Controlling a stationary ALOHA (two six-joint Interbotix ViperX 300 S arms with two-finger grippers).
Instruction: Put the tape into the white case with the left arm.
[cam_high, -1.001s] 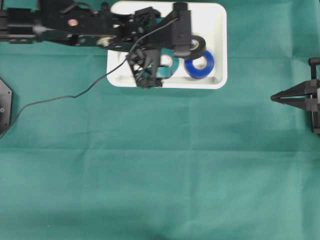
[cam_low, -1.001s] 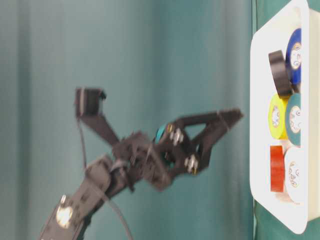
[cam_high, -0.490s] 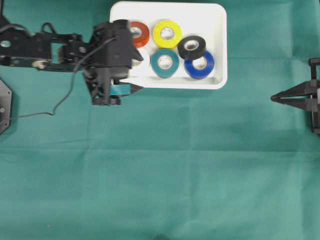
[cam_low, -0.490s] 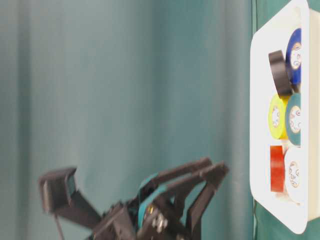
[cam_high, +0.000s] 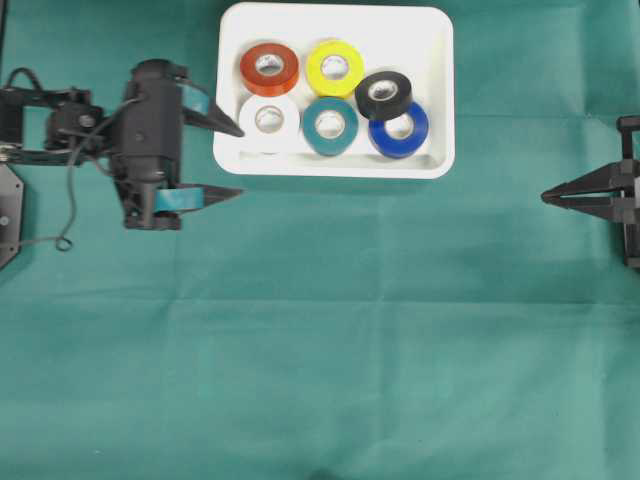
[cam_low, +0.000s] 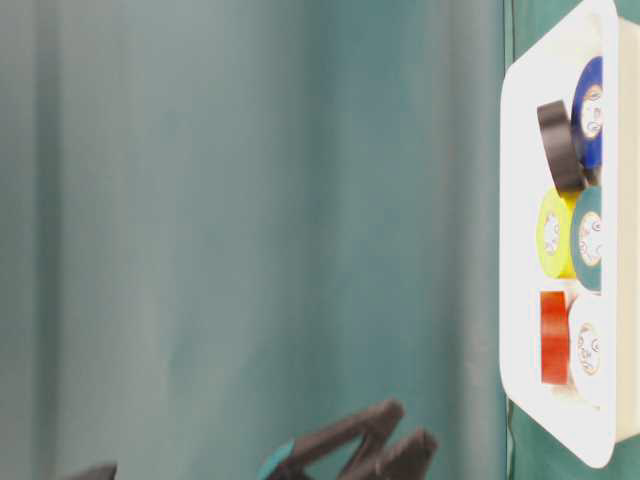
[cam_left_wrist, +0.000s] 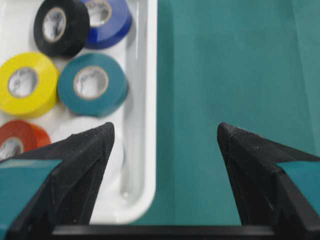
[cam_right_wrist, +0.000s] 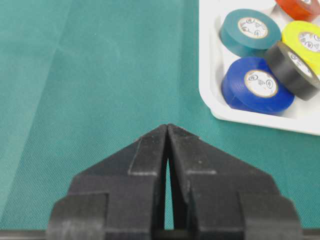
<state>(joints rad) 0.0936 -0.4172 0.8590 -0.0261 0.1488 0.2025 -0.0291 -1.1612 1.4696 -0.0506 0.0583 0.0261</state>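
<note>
Green cloth (cam_high: 330, 330), black tape (cam_high: 383, 95) in white case (cam_high: 440, 90), left fingers (cam_high: 228, 128) apart

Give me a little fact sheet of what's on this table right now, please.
container: white shallow plastic tray
contents: six tape rolls, red, yellow, black, white, teal, blue
black roll: leaning on the blue one
left tool: open, empty, beside the tray
right tool: shut, empty, far from the tray
surface: green cloth
</note>
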